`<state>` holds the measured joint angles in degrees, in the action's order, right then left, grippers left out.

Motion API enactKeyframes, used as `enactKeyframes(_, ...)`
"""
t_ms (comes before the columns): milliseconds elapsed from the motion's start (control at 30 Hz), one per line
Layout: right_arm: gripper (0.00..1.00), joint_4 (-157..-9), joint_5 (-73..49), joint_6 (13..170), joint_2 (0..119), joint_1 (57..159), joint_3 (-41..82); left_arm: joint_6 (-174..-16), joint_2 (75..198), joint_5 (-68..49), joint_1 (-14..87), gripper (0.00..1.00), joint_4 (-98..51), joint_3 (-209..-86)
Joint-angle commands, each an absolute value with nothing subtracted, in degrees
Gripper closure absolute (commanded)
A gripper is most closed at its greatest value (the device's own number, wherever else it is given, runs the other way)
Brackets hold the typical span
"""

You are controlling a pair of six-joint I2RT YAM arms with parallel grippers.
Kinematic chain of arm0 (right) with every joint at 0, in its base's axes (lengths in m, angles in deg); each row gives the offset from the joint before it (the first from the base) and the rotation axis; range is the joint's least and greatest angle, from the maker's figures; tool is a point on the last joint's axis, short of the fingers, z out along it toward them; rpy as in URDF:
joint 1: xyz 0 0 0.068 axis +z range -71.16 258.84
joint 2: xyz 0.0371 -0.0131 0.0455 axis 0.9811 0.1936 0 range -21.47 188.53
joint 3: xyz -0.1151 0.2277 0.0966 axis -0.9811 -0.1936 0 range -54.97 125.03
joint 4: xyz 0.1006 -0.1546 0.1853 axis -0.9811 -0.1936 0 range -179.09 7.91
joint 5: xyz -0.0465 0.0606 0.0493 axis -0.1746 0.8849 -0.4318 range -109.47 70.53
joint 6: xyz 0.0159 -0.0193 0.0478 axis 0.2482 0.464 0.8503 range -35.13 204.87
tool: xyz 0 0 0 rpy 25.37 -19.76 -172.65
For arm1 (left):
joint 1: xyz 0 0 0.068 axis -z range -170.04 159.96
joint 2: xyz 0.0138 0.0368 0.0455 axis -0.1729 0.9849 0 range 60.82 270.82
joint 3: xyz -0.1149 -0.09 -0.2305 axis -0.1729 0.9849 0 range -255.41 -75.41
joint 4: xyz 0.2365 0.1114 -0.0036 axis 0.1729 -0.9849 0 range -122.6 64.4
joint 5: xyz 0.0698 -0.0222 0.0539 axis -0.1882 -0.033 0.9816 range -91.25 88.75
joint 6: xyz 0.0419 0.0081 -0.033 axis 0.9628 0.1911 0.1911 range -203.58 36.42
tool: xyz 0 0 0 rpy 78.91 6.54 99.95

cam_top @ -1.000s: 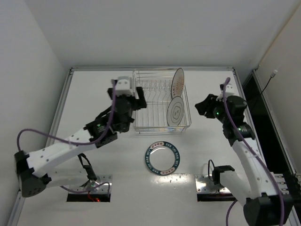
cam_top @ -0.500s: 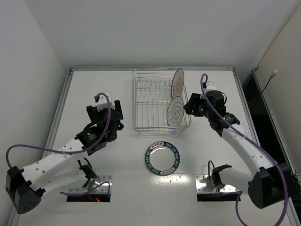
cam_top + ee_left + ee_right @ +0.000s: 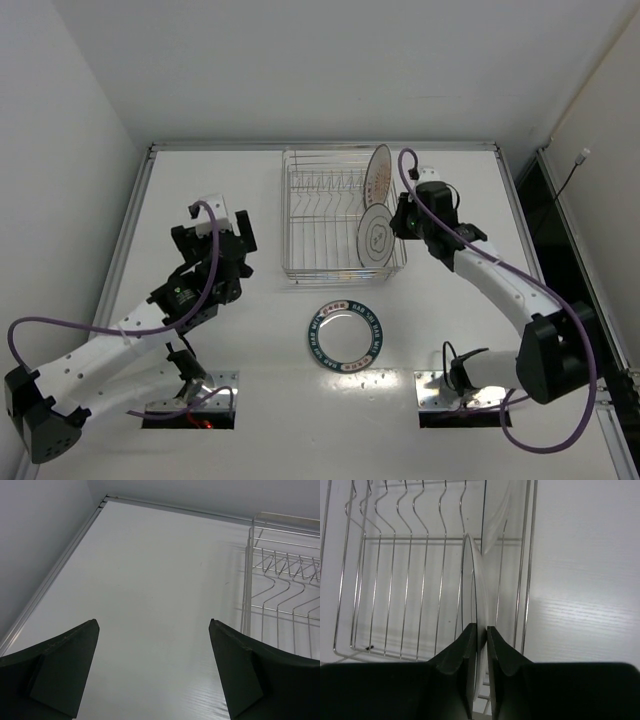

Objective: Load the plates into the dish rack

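**Grip on the whitish plate (image 3: pixel 374 238) at the dish rack (image 3: pixel 320 232)**

The dish rack is set close to the far edge of the surface (image 3: pixel 200 180), about halfway between the left and right edges. Two plates are stood on edge in the rack's right end. The striped plate (image 3: pixel 378 175) is leaned at the rack's far right corner. The whitish plate is stood upright just in front of it, by the rack's near right corner. Whether the two plates are touching cannot be told.

The whitish plate is pinched by the right hand (image 3: pixel 481 630), which is reached in from the right side of the rack. In the right wrist view the plate is seen edge-on, and both fingers are pressed tight against it.

The teal-rimmed plate (image 3: pixel 346 334) is laid flat on the surface, toward the near edge. It is placed a little apart from the rack and is touched by neither hand.

The left hand (image 3: pixel 153 630) is held to the left of the rack, over bare surface. Its fingers are spread wide apart and nothing is held between them. The rack's left wall is seen at the right side of the left wrist view.
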<state>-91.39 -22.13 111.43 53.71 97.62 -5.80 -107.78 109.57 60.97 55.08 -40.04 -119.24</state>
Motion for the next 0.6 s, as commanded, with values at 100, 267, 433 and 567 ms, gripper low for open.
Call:
enactKeyframes(100, 1.0, -92.54, -33.78, 107.28, 53.68, 103.7, 4.78, -106.6, 109.6, 61.59, 54.52, 0.09, -38.79, -119.27)
enactKeyframes(267, 1.0, -95.18, -46.09, 105.53, 53.06, 108.97, 9.97, -107.13, 110.13, 61.07, 54.52, 0.09, -38.79, -119.27)
enactKeyframes(433, 1.0, -95.18, -58.2, 101.14, 56.21, 112.67, 17.69, -107.13, 110.65, 60.02, 54.52, 0.09, -39.31, -119.27)
enactKeyframes(567, 1.0, -93.78, -64.81, 96.21, 62.01, 112.67, 24.65, -107.66, 111.18, 60.01, 54.52, 0.09, -39.32, -119.79)
